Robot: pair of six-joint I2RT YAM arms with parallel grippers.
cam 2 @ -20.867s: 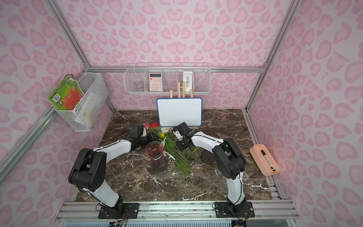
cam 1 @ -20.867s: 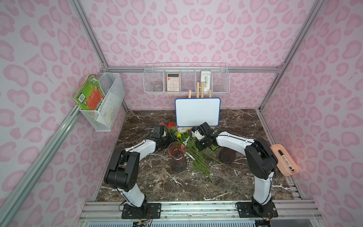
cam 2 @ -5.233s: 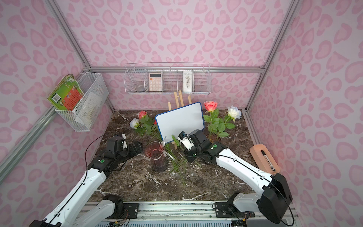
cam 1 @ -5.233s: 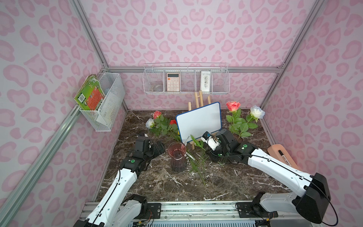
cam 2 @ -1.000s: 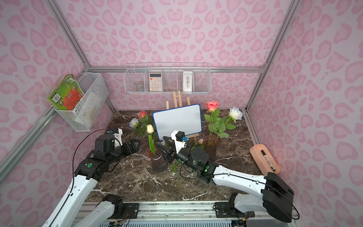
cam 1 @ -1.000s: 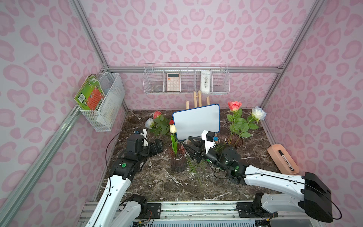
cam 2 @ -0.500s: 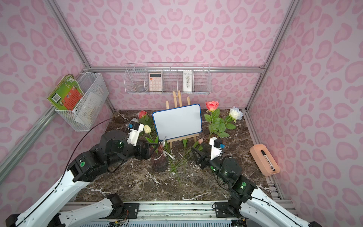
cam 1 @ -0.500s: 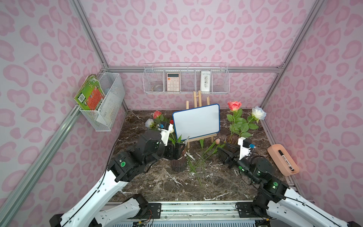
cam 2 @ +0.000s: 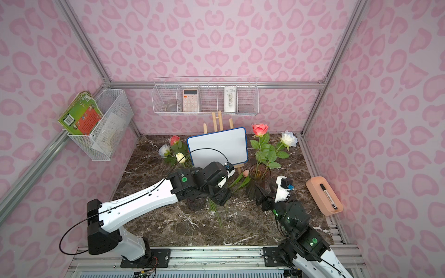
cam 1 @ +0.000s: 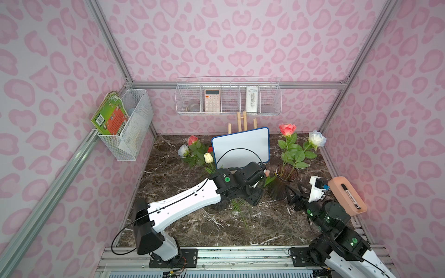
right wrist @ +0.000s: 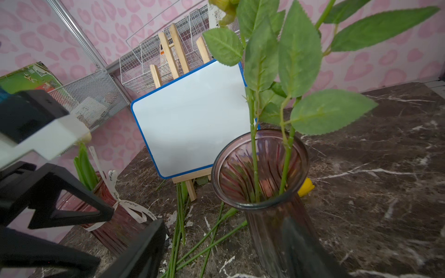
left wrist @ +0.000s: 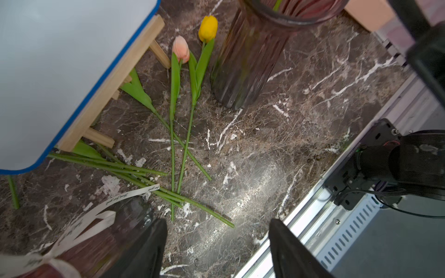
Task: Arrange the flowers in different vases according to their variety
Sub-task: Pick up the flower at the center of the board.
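Marble, dark brown with white veins, covers the table (cam 1: 265,226), and from where I stand the left arm (cam 1: 183,204) makes the long reach. It stretches from its base at the front left on a diagonal toward the middle, wrist bent over so the left gripper (left wrist: 216,221) points down at the loose stems (left wrist: 134,171) lying between the two vases. Its fingers (left wrist: 149,250) stand apart with nothing between them, well above the marble. Under that wrist sits the ribboned vase (right wrist: 115,223), mostly hidden in both top views, with a white tulip (cam 1: 208,157) rising from it. The right arm (cam 1: 337,231) is folded tight near the front right corner. Its right gripper (cam 1: 293,190) is held high and aimed at the upper part of the flared vase (cam 1: 280,187), just beside it and, as far as I can tell, not touching. Those fingers are spread too, and empty. That vase holds a pink rose (cam 1: 287,128) and a white-blue rose (cam 1: 317,138), both upright. A pink tulip (left wrist: 180,49) and a yellow tulip (left wrist: 208,27) lie flat on the marble, heads just beside the flared vase's base, stems crossing. Two more roses (cam 1: 192,140) lie at the back left, beside the whiteboard (cam 1: 242,146).
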